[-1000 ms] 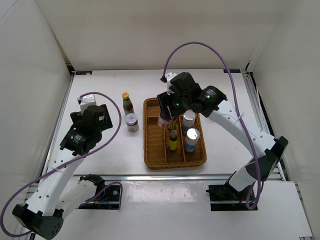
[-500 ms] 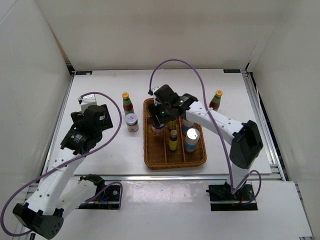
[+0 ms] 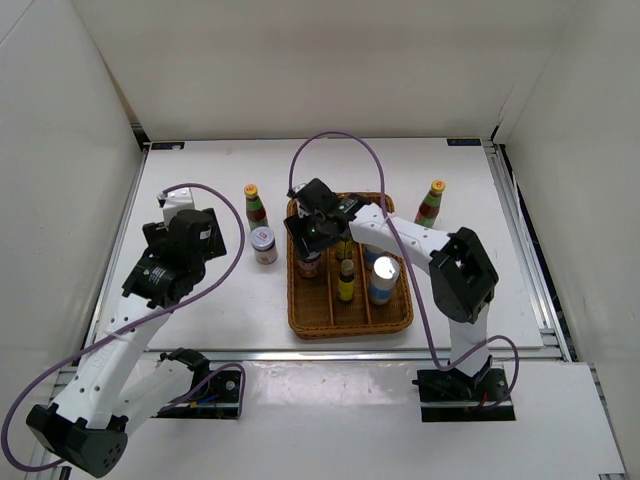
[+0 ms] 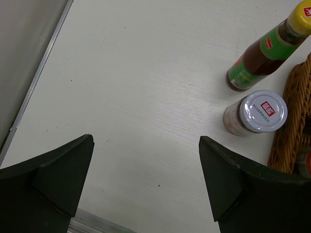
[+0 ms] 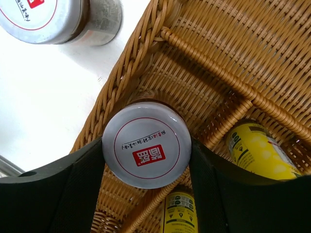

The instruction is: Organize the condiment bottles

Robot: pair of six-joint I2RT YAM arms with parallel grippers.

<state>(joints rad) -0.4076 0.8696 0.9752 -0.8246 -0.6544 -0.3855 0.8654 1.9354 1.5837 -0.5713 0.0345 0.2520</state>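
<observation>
My right gripper is shut on a short jar with a white, red-printed lid, one finger on each side. It holds the jar in the left compartment of the wicker tray, close to the rim; from above, the jar shows below the right gripper. Two yellow-labelled brown bottles stand in the middle compartment. A second jar and a tall yellow-capped bottle stand on the table left of the tray. My left gripper hangs open above bare table, short of them.
Another tall yellow-capped bottle stands on the table right of the tray. A silver-topped cylinder is in the tray's right compartment. White walls enclose the table on three sides, and a metal rail runs along the near edge.
The right arm has lowered the jar into the tray's left compartment, uncovering the tall bottle at the back right. The left arm has not moved.
</observation>
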